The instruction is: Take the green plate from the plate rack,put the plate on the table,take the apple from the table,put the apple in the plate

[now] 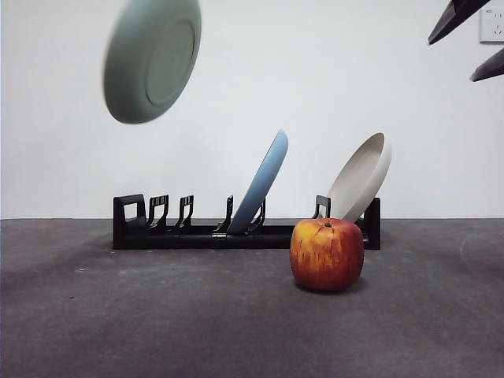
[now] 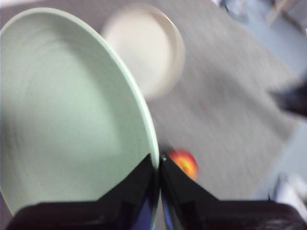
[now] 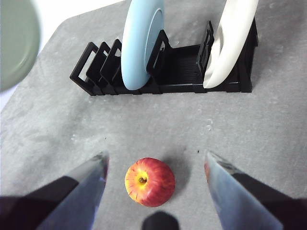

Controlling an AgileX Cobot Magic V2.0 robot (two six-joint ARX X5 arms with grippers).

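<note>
Left gripper (image 2: 159, 165) pinching green plate (image 1: 152, 57) by rim, held high, far left, clear of plate rack (image 1: 244, 232) for setting on table (image 1: 157, 315); right gripper (image 3: 156, 175) spread wide above apple (image 1: 327, 254), near right, ready to grab

Below right claw (image 3: 153, 184): apple (image 3: 149, 181) between the spread jaws, bare desk (image 3: 57, 129) around it.
Beyond claw: plate rack (image 3: 177, 72), blue plate (image 3: 141, 43) and beige plate (image 3: 230, 38) upright.
</note>
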